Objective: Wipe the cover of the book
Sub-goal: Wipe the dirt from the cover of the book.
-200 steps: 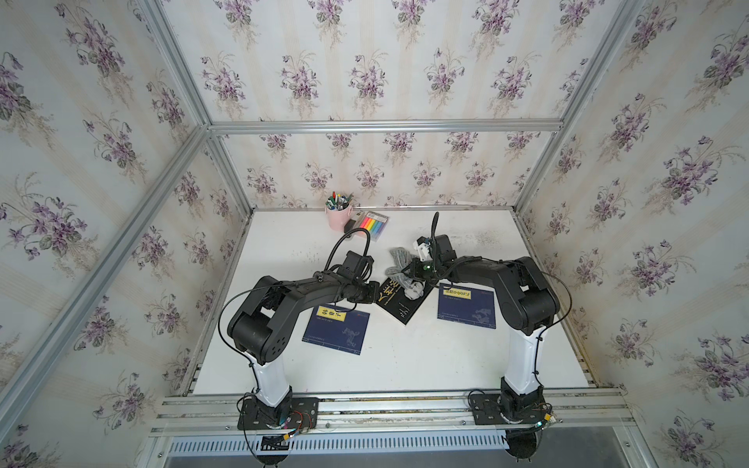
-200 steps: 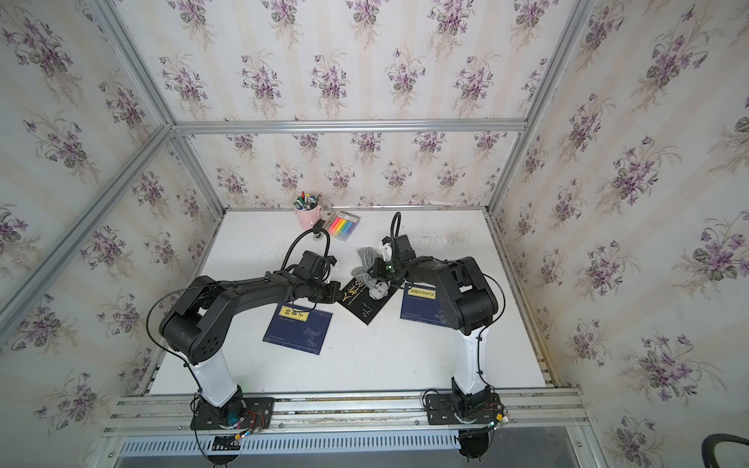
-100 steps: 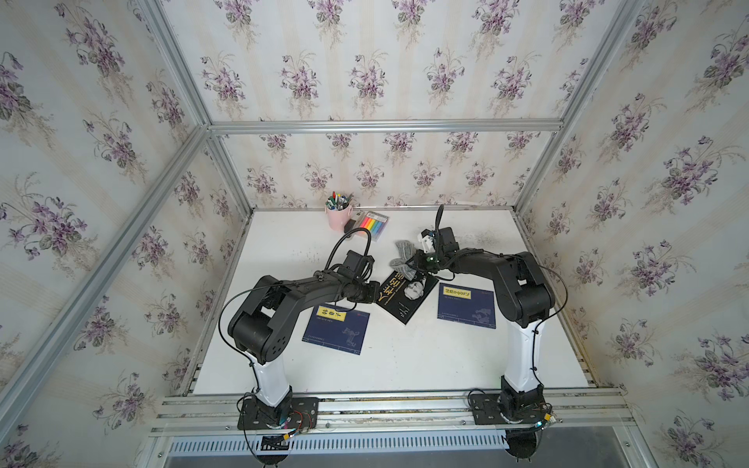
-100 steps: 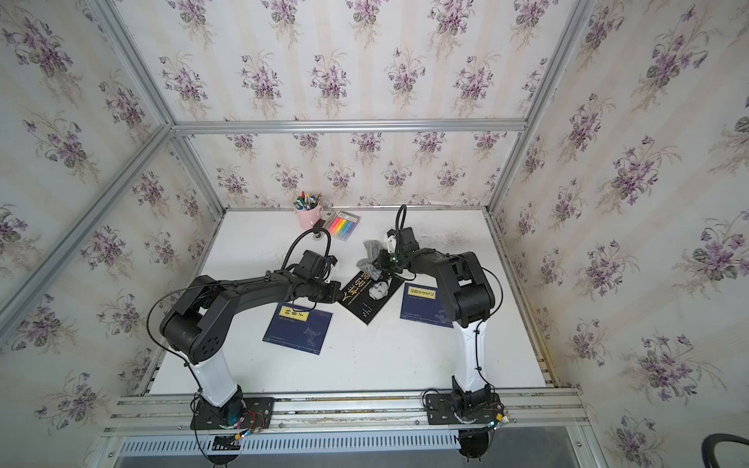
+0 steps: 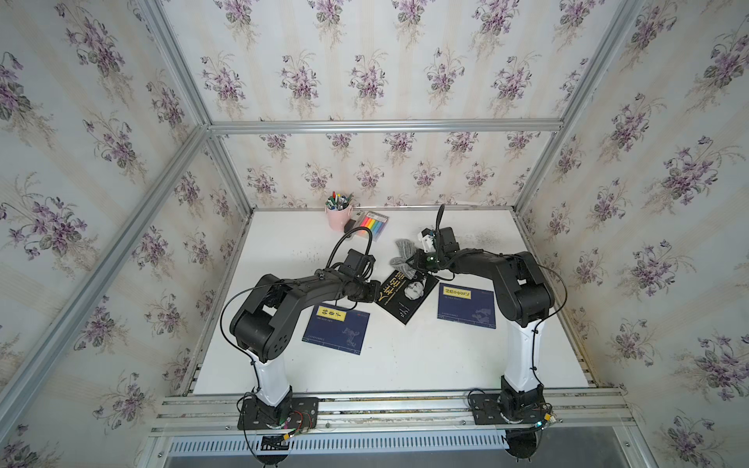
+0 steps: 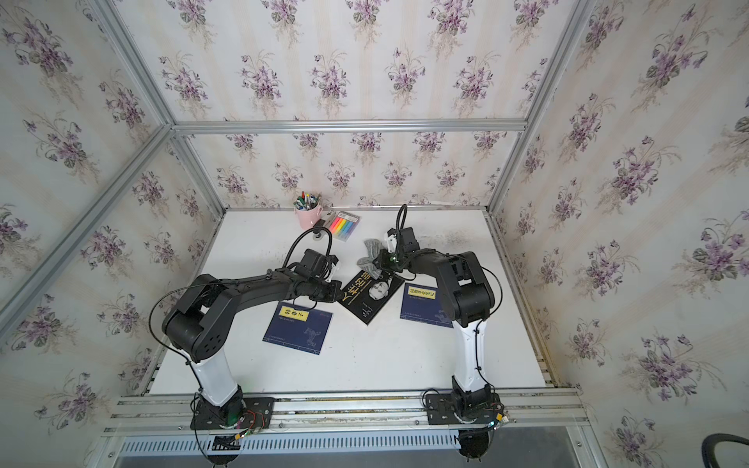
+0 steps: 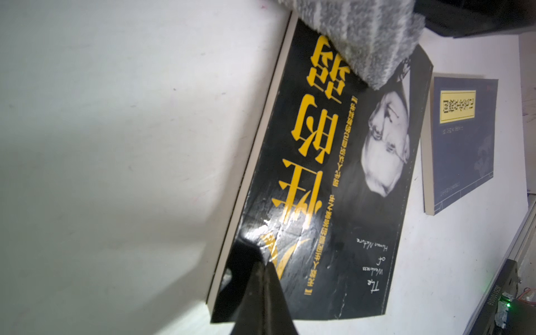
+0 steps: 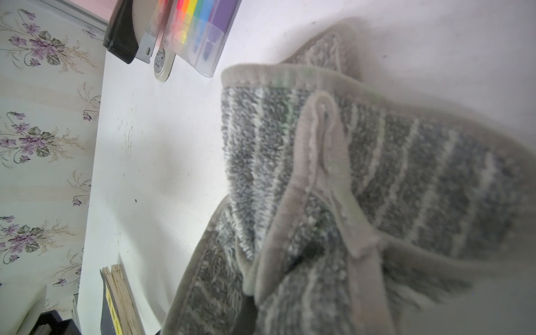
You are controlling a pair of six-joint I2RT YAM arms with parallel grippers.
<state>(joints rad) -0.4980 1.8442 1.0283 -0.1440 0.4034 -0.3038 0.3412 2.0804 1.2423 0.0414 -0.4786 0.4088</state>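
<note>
Both ends of the black book (image 5: 401,302), central on the table (image 5: 405,364), were occupied: left gripper (image 5: 375,293), shut and empty, on a near corner; right gripper (image 5: 408,263), clamped on the striped cloth (image 5: 402,248), lengthwise opposite.

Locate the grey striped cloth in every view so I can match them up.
Both top views: grey striped cloth mid-table, from the black book's far end toward the rainbow pen case.
Left wrist: cloth overlapping the book's end farthest from the camera.
Right wrist: cloth fills most of the frame, pen case beyond.
Shared landmark: the black book, except right wrist; there use the pen case.
</note>
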